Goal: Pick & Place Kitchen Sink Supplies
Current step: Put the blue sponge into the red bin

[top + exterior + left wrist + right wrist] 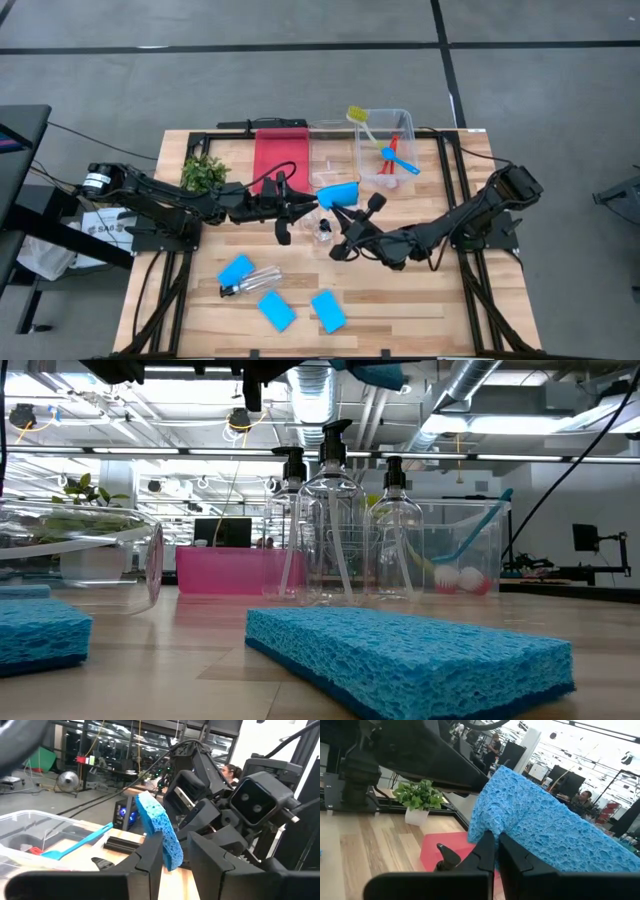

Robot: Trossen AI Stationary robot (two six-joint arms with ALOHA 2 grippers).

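Note:
A bright-blue sponge [338,193] is lifted above the table's middle, between the two grippers. My right gripper [496,836], reaching in from the right [362,207], is shut on it. My left gripper [175,842], coming from the left [305,207], is open, and the sponge's near end [170,855] lies between its fingers. Three more sponges [236,270] [277,311] [328,311] lie flat near the front edge. One clear pump bottle [252,282] lies on its side. Three stand upright [335,520]. Brushes [398,155] [360,120] sit in a clear bin. My right gripper pinches the sponge's edge [492,822] between its two fingers. The sponge is lifted clear of the table and stands out beyond the fingertips. My left gripper has one finger [152,852] beside the sponge's near end and a gap at the other finger; whether it touches, I cannot tell.
A red tray [280,155] and two clear bins [405,125] [330,140] stand along the far side. A small green plant [203,172] is at the far left. A bottle [322,228] stands below the grippers. Bare wood shows at the front right.

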